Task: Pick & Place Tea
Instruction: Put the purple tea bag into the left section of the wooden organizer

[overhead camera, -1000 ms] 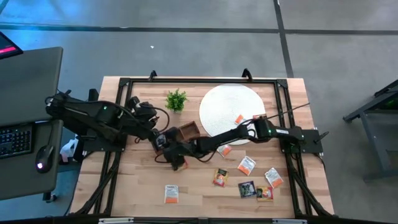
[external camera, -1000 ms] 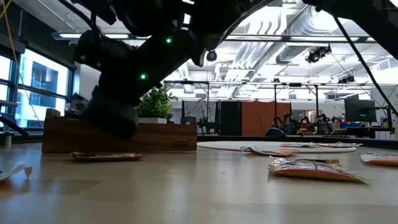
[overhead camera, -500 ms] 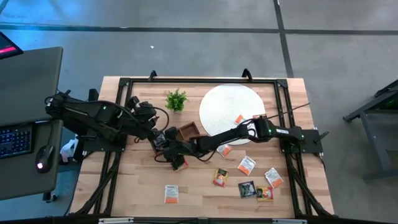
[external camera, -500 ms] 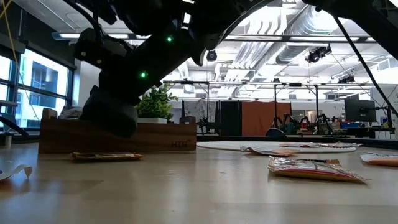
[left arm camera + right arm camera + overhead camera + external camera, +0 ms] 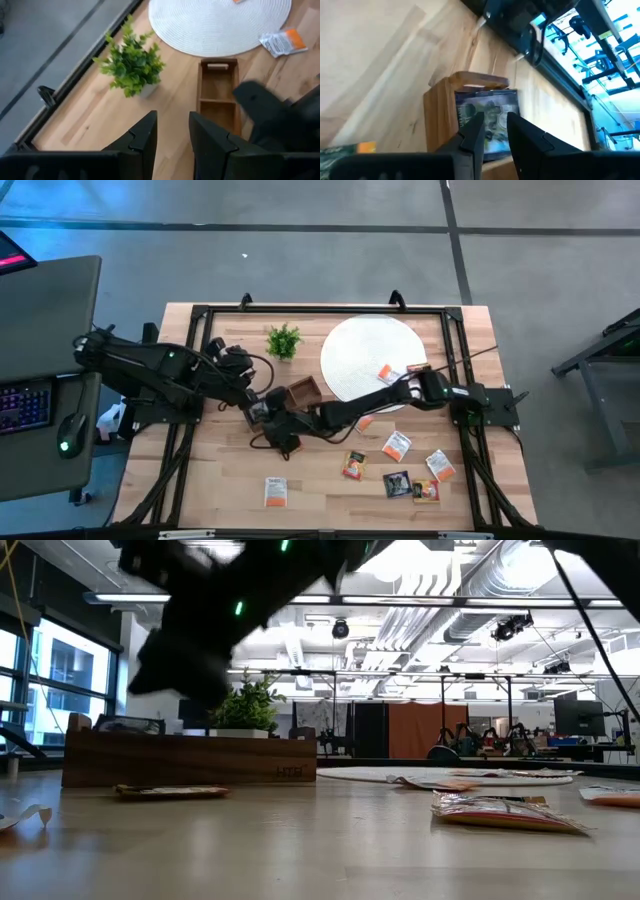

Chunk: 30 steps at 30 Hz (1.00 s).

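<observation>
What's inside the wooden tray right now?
One dark sachet lies in the end compartment of the wooden tray, seen between the right gripper fingers. The two compartments in the left wrist view look bare; the right arm covers the rest.

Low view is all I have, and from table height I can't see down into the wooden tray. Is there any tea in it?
Observer: Yes. The right wrist view shows a dark sachet lying in an end compartment of the wooden tray.
Operator: Is the right gripper holding it?
Observer: No. The right gripper points at the sachet, open, with nothing between its fingers.
Operator: And the left gripper?
Observer: The left gripper is open and empty, facing the tray and the small plant.
</observation>
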Each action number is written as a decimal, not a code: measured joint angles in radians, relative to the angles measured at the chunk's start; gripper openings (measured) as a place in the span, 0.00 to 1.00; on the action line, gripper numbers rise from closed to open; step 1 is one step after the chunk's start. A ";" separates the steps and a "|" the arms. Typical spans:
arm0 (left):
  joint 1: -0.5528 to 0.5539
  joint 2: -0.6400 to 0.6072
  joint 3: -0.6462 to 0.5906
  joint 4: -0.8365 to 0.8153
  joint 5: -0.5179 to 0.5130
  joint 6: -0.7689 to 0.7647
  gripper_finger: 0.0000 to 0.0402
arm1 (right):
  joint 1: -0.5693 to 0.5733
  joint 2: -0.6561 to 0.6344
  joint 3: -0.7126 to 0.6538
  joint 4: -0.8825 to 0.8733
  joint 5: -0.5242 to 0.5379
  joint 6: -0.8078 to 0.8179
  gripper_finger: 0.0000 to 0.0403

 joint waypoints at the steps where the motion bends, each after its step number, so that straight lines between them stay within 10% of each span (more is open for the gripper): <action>1: 0.000 0.007 0.000 -0.002 0.010 -0.009 0.28 | 0.006 -0.015 0.000 -0.026 -0.001 0.007 0.20; 15: -0.013 0.179 0.000 -0.028 0.059 -0.002 0.27 | 0.078 -0.294 0.000 -0.879 0.194 0.325 0.19; 20: -0.017 0.192 0.000 -0.092 0.058 -0.012 0.27 | 0.113 -0.465 -0.064 -1.206 0.191 0.713 0.19; 30: -0.157 0.151 0.000 -0.129 -0.065 -0.135 0.27 | 0.315 -0.919 -0.739 -0.706 -0.111 0.956 0.20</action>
